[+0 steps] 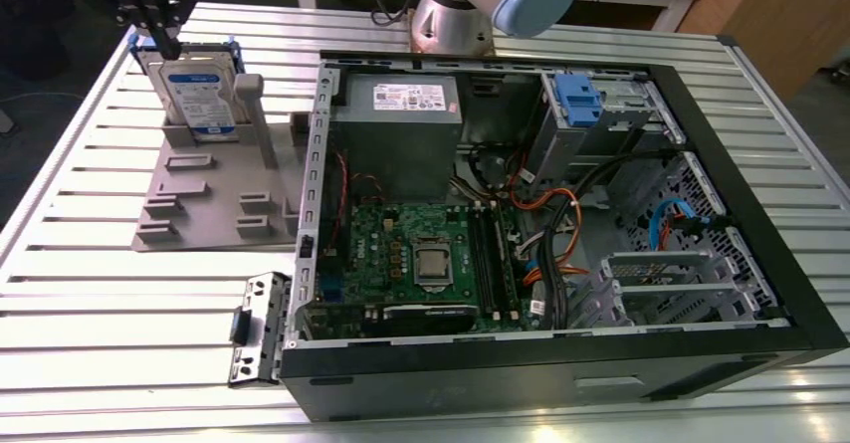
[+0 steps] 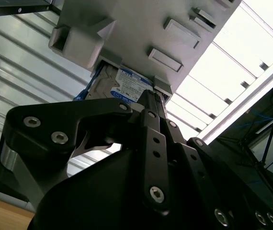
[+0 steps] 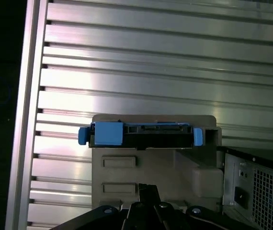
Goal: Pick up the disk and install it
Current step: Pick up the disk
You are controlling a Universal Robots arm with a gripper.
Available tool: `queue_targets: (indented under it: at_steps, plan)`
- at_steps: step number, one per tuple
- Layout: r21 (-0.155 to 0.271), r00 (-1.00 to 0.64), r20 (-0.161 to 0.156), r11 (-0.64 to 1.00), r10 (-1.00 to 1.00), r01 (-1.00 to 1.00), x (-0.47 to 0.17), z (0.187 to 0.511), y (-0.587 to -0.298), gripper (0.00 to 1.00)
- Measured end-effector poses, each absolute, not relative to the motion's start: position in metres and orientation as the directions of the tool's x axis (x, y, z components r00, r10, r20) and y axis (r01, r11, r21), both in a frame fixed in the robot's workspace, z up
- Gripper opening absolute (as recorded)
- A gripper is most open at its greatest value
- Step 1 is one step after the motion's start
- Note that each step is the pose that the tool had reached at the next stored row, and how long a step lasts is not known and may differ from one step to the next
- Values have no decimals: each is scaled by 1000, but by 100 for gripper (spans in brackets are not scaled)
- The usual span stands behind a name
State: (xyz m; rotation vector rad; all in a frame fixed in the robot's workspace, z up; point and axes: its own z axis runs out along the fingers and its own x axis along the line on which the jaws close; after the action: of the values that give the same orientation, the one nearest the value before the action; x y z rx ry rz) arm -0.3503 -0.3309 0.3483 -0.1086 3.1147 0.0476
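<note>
Gripper [image 1: 169, 49] hovers just above the disk [image 1: 199, 90], fingers together, gripping nothing. Disk stands on edge in the slot at the grey holder's [image 1: 199, 199] far edge, beside the computer case [image 1: 531, 375]. A good grasp likely needs the fingers spread, centred over the disk's top edge and lowered straight, clear of the holder's posts.
</note>
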Motion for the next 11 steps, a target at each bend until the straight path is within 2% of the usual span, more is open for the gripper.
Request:
queue_targets:
  at_steps: [11]
  plan:
    - [30, -995, -26, 995, -99, -100, -350, 348, -331, 10]
